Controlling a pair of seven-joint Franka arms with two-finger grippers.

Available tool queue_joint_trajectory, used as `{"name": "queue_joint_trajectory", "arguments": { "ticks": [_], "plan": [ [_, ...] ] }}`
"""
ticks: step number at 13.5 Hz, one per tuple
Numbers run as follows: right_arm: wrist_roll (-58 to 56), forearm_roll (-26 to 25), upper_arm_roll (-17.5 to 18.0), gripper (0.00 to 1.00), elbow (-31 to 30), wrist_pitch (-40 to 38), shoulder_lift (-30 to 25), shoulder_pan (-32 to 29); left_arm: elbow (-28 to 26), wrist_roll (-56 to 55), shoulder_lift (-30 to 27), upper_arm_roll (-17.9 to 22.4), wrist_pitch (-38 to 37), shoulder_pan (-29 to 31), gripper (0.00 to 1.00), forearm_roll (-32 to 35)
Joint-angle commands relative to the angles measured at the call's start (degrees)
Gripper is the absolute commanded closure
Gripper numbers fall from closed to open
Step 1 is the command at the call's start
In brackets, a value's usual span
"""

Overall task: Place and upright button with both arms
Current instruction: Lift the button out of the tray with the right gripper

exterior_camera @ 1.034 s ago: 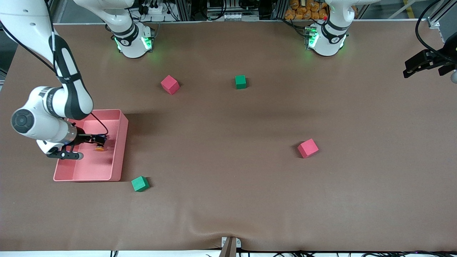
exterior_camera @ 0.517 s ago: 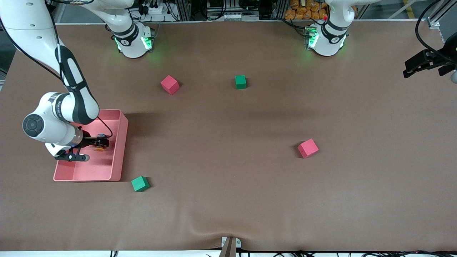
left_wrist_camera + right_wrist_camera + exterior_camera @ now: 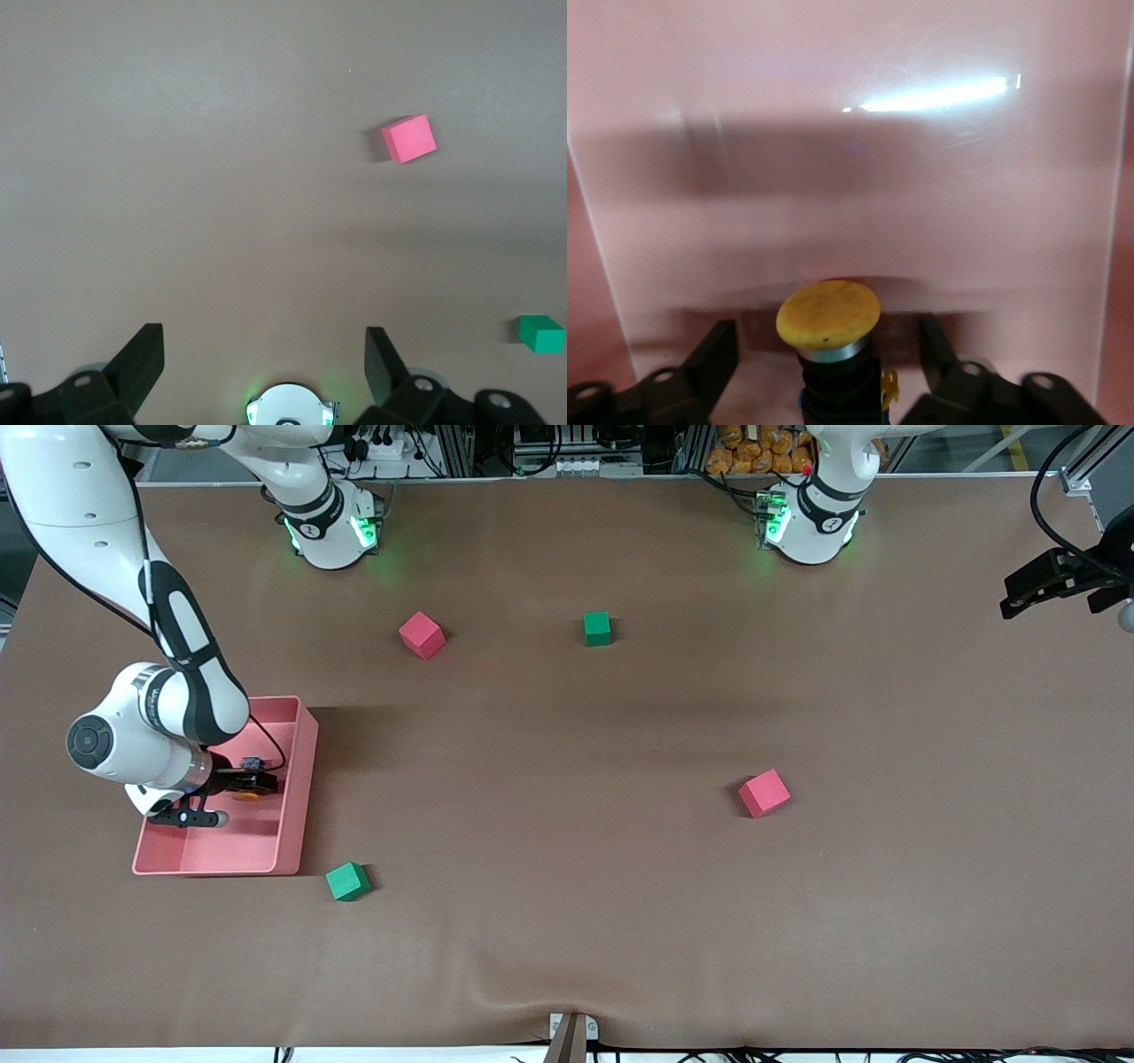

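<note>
A brown mat [image 3: 567,921] covers the whole table, lying flat except for a small ripple at the edge nearest the front camera, where a metal clamp [image 3: 571,1032] sits. Along the top of the front view, past the arms' green-lit bases, stand aluminium frames, cables and power strips, with a heap of orange items [image 3: 762,452]. A pink tray [image 3: 301,779] rests at the right arm's end of the table. The right gripper [image 3: 252,782] is down inside it, its fingers [image 3: 718,354] on either side of the button [image 3: 830,341] with a gap visible at each side, so nothing is gripped. The button sits on the tray floor, orange cap tilted toward the wrist camera. The left gripper [image 3: 1032,589] hangs over the mat's edge at the left arm's end, waiting, fingers [image 3: 142,359] spread wide with nothing between them. Two red foam cubes [image 3: 422,635] [image 3: 764,793] and two green foam cubes [image 3: 597,628] [image 3: 347,881] lie scattered on the mat, one green cube just beside the tray's corner nearest the front camera.
</note>
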Motion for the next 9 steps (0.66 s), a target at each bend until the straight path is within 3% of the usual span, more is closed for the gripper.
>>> {"name": "queue_joint_trajectory", "arguments": {
  "ticks": [1, 2, 4, 9],
  "plan": [
    [-5.3, 2.04, 0.38, 0.94, 0.18, 0.47, -0.07, -0.82, 1.2, 1.13, 0.51, -0.11, -0.69, 0.08, 0.0, 0.56],
    [-6.09, 2.04, 0.29, 1.0, 0.7, -0.4, -0.07, -0.9, 1.2, 1.13, 0.51, -0.11, -0.69, 0.08, 0.0, 0.56],
    [-6.27, 2.04, 0.2, 1.0, 3.59, -5.04, -0.42, -0.99, 1.2, 1.13, 0.51, -0.11, -0.69, 0.17, 0.0, 0.56],
    [-2.86, 2.04, -1.65, 1.0, 22.29, -32.27, -0.42, -0.38, 1.2, 1.13, 0.51, -0.11, -0.69, 0.17, 0.0, 0.56]
  ]
}}
